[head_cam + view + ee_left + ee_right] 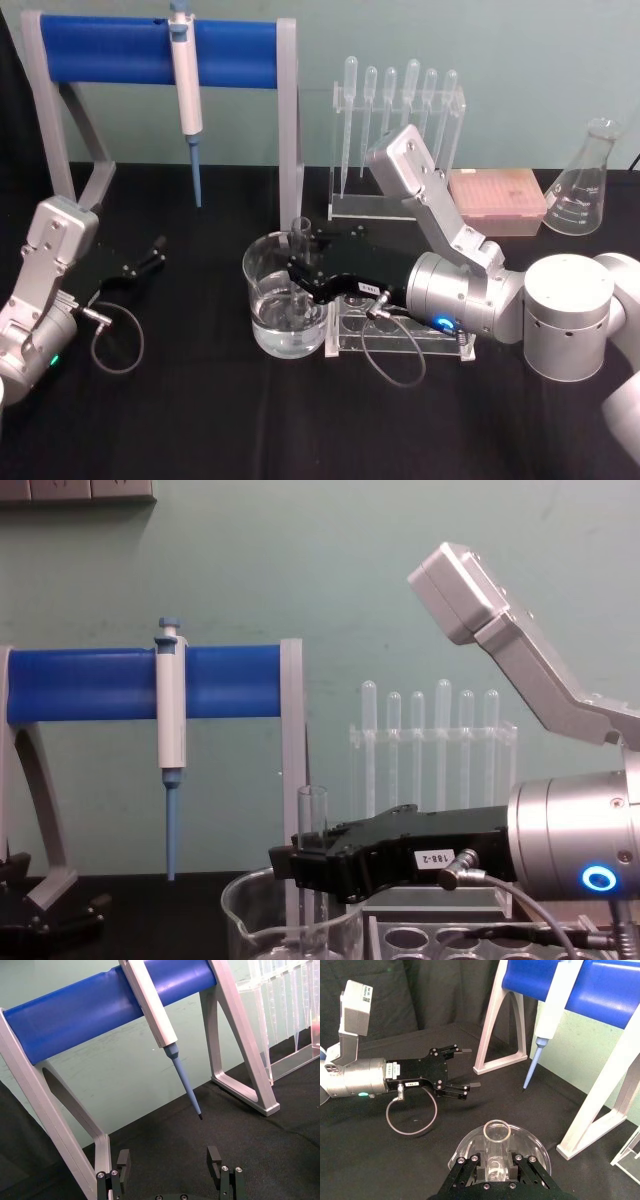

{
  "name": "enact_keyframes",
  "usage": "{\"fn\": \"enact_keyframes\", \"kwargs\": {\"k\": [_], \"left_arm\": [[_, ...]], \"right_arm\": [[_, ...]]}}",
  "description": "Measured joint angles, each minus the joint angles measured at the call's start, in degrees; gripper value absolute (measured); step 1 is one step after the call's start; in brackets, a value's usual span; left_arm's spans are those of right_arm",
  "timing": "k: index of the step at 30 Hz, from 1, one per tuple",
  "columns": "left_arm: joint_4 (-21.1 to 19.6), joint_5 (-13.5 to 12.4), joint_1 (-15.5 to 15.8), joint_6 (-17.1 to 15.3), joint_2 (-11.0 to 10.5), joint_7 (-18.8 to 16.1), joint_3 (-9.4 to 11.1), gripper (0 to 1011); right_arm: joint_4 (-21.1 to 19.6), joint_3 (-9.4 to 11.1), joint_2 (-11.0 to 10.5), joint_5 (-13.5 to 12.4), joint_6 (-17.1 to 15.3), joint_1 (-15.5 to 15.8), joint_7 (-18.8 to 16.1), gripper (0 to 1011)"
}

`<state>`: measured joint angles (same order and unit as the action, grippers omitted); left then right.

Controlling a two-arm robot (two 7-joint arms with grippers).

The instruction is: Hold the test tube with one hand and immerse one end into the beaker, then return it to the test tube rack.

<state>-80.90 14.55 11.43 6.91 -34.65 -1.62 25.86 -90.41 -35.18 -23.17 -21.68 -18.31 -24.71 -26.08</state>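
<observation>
At the middle of the black counter [200, 420] stand one beaker [258, 292] and, just beside it on the right, one clear rack [425, 340] with round holes. One test tube [301, 238] stands upright inside the beaker's rim, toward its far right side. The right hand [300, 268] reaches in from the right over the rack. Its fingers are clamped on the tube a little below the open top, so the rim sticks up above the hand. Six plastic pipettes [400, 95] hang in a stand farther back, and one white-and-blue pipette [186, 85] hangs on the blue bar at the far left. Water lies in the beaker's bottom. Whether the tube's lower end reaches it is hard to tell: the hand covers part of the tube, and the chest view cuts it off. The left hand [150, 257] rests at the left, well apart, fingers spread and empty.
</observation>
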Motion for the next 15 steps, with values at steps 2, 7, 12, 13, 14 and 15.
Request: {"fn": "enact_keyframes", "kwargs": {"k": [2, 7, 12, 13, 14, 15], "left_arm": [[0.0, 0.0, 0.0, 0.0, 0.0, 0.0, 0.0, 1000], [0.0, 0.0, 0.0, 0.0, 0.0, 0.0, 0.0, 1000], [0.0, 0.0, 0.0, 0.0, 0.0, 0.0, 0.0, 1000], [0.0, 0.0, 0.0, 0.0, 0.0, 0.0, 0.0, 1000], [0.0, 0.0, 0.0, 0.0, 0.0, 0.0, 0.0, 1000], [0.0, 0.0, 0.0, 0.0, 0.0, 0.0, 0.0, 1000]], "right_arm": [[0.0, 0.0, 0.0, 0.0, 0.0, 0.0, 0.0, 228], [0.0, 0.0, 0.0, 0.0, 0.0, 0.0, 0.0, 228], [0.0, 0.0, 0.0, 0.0, 0.0, 0.0, 0.0, 228], [0.0, 0.0, 0.0, 0.0, 0.0, 0.0, 0.0, 228], [0.0, 0.0, 0.0, 0.0, 0.0, 0.0, 0.0, 228], [0.0, 0.0, 0.0, 0.0, 0.0, 0.0, 0.0, 228]]}}
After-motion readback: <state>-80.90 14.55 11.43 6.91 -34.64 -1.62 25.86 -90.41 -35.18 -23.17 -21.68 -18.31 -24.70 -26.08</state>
